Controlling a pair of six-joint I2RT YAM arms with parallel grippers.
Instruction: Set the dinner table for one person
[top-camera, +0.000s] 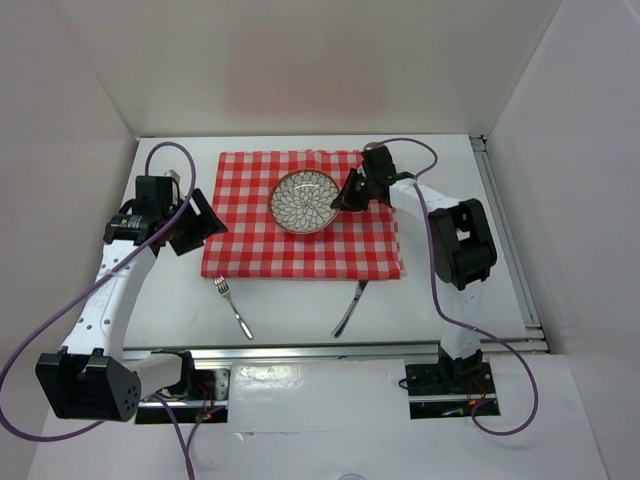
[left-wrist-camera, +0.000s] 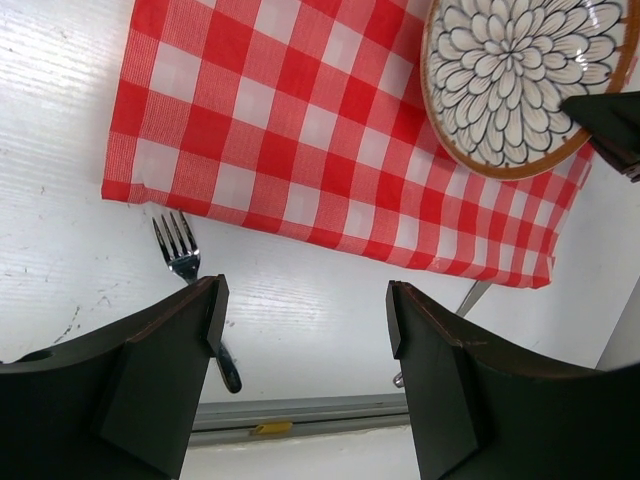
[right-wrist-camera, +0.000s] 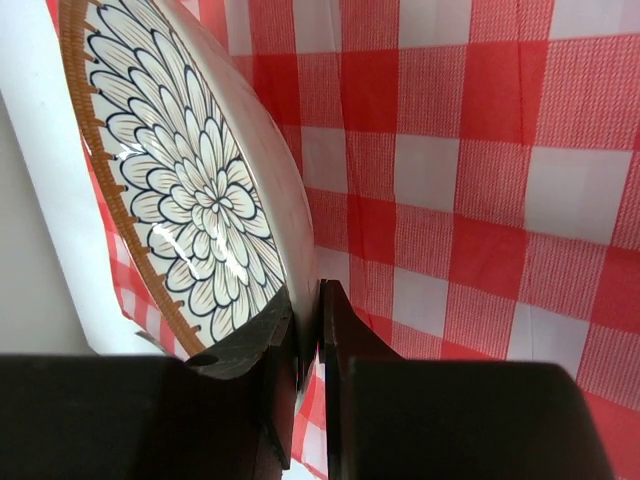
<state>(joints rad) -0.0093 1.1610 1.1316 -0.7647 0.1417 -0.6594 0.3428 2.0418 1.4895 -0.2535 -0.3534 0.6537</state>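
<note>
A round plate with a blue flower pattern and a brown rim sits on the red-and-white checked cloth on the white dinner table. My right gripper is shut on the plate's right rim; in the right wrist view the plate is pinched between the fingers. My left gripper is open and empty, over the cloth's left edge. A fork and a second utensil lie on the table in front of the cloth. The left wrist view shows the plate and the fork.
A silver metal rail runs along the table's near edge, and another rail along its right side. White walls enclose the table at the back and sides. Purple cables loop from both arms.
</note>
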